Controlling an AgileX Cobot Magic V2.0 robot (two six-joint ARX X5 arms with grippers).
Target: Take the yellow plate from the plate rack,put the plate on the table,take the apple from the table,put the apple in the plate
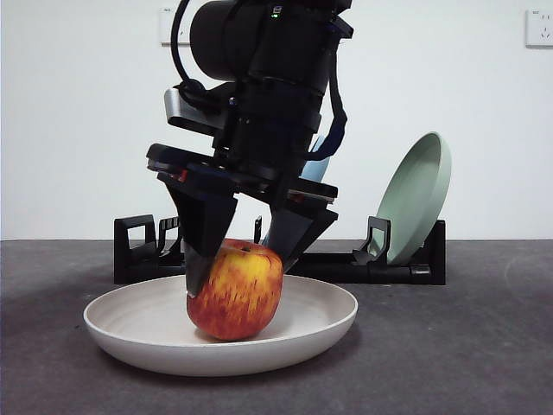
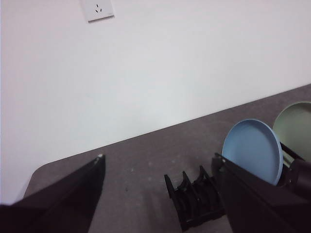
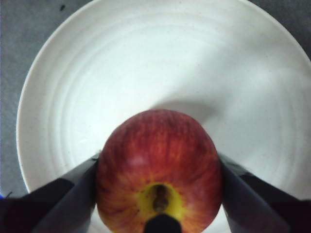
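The red and yellow streaked apple (image 1: 235,290) (image 3: 158,160) rests in the middle of the cream yellow plate (image 1: 138,346) (image 3: 97,73), which lies flat on the dark grey table (image 1: 467,346). My right gripper (image 1: 240,277) (image 3: 158,162) reaches down from above, its black jaws pressed against the apple's two sides. My left gripper (image 2: 158,156) is open, holds nothing and is raised well back from the black plate rack (image 1: 406,270) (image 2: 194,204), pointing nearly level towards it.
Behind the yellow plate, the rack holds a blue plate (image 2: 252,150) (image 1: 315,169) and a sage-green plate (image 1: 415,199) (image 2: 296,126) leaning at its right end. A white wall with sockets stands behind the table.
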